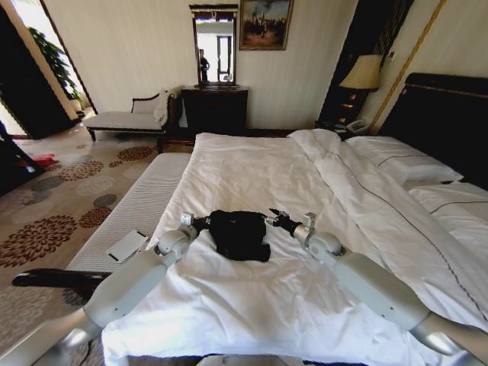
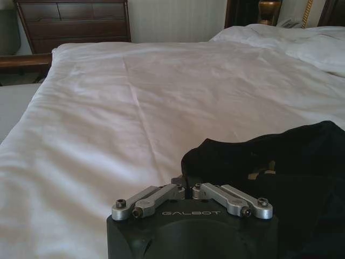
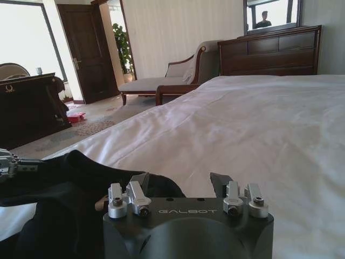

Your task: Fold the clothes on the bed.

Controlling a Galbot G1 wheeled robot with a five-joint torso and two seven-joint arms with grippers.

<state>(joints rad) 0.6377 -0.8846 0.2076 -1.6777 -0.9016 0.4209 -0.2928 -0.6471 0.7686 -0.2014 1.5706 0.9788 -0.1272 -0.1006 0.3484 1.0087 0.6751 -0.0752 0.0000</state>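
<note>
On the bed, head view: black T-shirt [image 1: 239,233] lies bunched in a small heap on the white duvet [image 1: 252,175], near the foot half of the bed and between the two arms
Left gripper, head view: left gripper [image 1: 200,223] sits at the shirt's left edge, touching the fabric; finger spread cannot be told from this angle
Right gripper, head view: right gripper [image 1: 273,219] sits at the shirt's right edge, its dark fingers spread open
Bed surroundings, head view: white pillows [image 1: 404,164] against the dark headboard [image 1: 450,114]; pale bench [image 1: 126,221] alongside the bed's left side; chaise [image 1: 130,118] and dark dresser [image 1: 216,108] by the far wall; lamp [image 1: 362,75] at the bedside
Left wrist view, gripper: left gripper [image 2: 186,185] has its fingers drawn close together at the hem of the black cloth [image 2: 269,172], apparently pinching its edge, though the contact itself is poorly shown
Left wrist view, setting: shirt lies on the duvet [image 2: 135,108], which spreads away towards the dresser [image 2: 75,19]
Right wrist view, gripper: right gripper [image 3: 180,183] has its fingers set apart, a gap of duvet showing between them; one finger [image 3: 141,181] lies against the shirt's edge, the other [image 3: 221,183] over bare duvet
Right wrist view, shirt: black fabric [image 3: 64,189] humps up beside the gripper; the left gripper [image 3: 11,164] shows at its far side
</note>
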